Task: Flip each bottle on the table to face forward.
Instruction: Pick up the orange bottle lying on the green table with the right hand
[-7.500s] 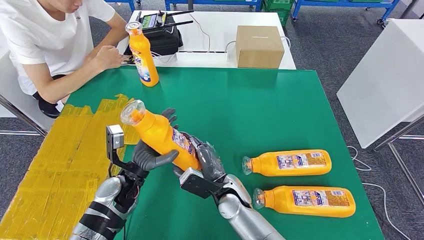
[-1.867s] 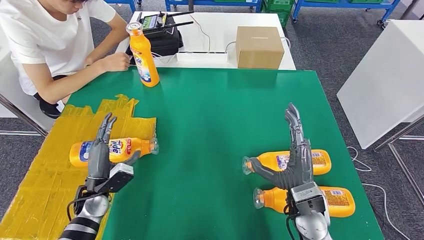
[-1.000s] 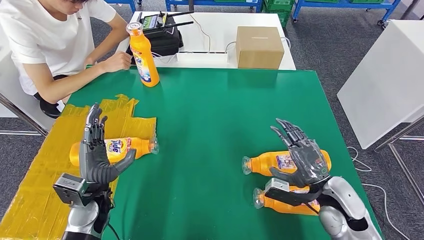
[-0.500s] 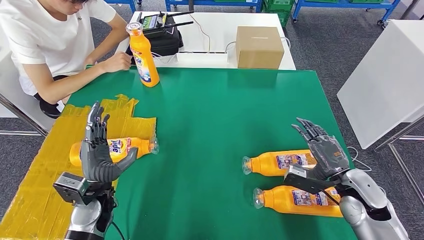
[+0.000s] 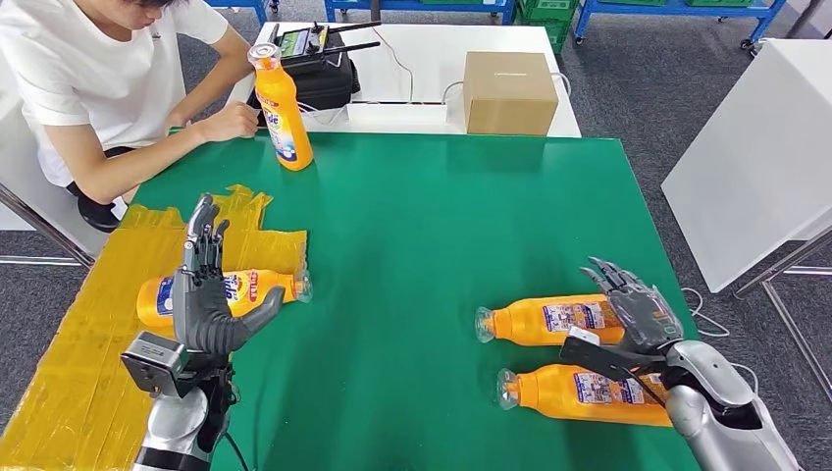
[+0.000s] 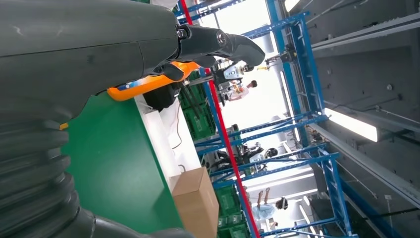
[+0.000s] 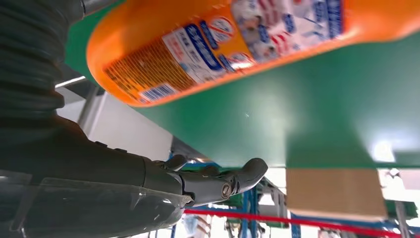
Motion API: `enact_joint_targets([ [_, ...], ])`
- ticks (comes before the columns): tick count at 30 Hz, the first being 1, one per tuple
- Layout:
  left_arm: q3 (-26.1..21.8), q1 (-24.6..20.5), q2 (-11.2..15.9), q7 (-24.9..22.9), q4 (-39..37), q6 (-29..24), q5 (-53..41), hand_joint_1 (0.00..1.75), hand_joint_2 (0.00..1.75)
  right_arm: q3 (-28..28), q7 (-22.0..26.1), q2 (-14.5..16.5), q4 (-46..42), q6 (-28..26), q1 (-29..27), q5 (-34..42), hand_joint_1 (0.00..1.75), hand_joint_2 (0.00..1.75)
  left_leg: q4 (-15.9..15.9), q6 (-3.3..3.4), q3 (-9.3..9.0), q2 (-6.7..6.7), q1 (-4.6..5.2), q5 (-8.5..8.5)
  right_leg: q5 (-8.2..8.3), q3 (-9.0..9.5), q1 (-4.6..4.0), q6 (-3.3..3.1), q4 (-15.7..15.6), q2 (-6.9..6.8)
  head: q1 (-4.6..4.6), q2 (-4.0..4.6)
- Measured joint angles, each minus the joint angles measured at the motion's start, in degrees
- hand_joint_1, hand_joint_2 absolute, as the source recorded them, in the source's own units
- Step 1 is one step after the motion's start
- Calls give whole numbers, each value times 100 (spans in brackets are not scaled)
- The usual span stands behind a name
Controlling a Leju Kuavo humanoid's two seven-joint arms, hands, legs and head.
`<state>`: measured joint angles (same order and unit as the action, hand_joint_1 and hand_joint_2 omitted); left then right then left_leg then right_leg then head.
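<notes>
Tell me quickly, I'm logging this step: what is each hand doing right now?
Left hand: open, holding nothing, raised near the bottle on the yellow tape.
Right hand: open, holding nothing, beside the two lying bottles.

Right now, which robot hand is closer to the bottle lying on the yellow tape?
Left. The left hand is raised right in front of that bottle. The right hand is across the table, by two other lying bottles.

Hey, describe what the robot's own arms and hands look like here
Both arms are silver metal with black joint bands. The left hand and right hand have dark grey segmented fingers and a thicker grey thumb. A boxy silver-and-black camera module sits at each wrist; a black cable trails beneath the left one.
</notes>
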<state>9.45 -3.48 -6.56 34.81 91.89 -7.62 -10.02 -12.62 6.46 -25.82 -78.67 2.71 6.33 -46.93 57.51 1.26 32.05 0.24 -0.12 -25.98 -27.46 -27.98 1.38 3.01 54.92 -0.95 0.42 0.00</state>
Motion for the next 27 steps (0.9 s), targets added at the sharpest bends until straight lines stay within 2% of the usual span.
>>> enact_joint_targets([
  [6, 10, -46, 0, -20, -1, 15, 27, 0, 175, -84, -135, -41, 294, 44, 138, -113, 0, 175, 0, 1, -1, -1, 0, 0, 0, 0, -1, 0, 0, 1, 2, 0],
  [14, 116, -144, 0, -36, -7, 110, 127, 0, 175, -239, -257, -49, 1112, 89, 646, -335, 2, 175, 0, 2, 0, -1, 0, 2, 1, 1, 0, 1, 0, 1, 0, 0],
  [16, 139, -176, -2, -37, -16, 131, 151, 0, 175, -310, -278, -33, 1366, 40, 801, -484, 22, 175, 1, 2, 0, -1, 0, 2, 1, 1, 0, 1, 0, 1, 0, 0],
  [18, 152, -191, -8, -42, -22, 164, 178, 0, 175, -392, -293, -5, 1584, -43, 931, -652, 59, 175, 1, 2, 0, -1, 0, 2, 1, 1, 0, 1, 0, 1, 0, 0],
  [21, 186, -200, -21, -47, -22, 204, 204, 0, 175, -529, -311, 58, 1863, -160, 1106, -899, 105, 175, 1, 2, 0, -1, 0, 2, 1, 1, -1, 1, 0, 1, 1, 0],
  [23, 213, -207, -28, -47, -22, 219, 225, 0, 175, -615, -313, 104, 2022, -202, 1220, -1005, 126, 175, 1, 2, -1, -1, 0, 2, 1, 1, -1, 1, 0, 1, 2, 0],
  [27, 242, -232, -39, -49, -25, 238, 250, 0, 175, -757, -290, 171, 2261, -225, 1429, -1137, 134, 175, 1, 2, -1, -3, -1, 2, 1, 1, -3, 1, 0, 2, 2, 0],
])
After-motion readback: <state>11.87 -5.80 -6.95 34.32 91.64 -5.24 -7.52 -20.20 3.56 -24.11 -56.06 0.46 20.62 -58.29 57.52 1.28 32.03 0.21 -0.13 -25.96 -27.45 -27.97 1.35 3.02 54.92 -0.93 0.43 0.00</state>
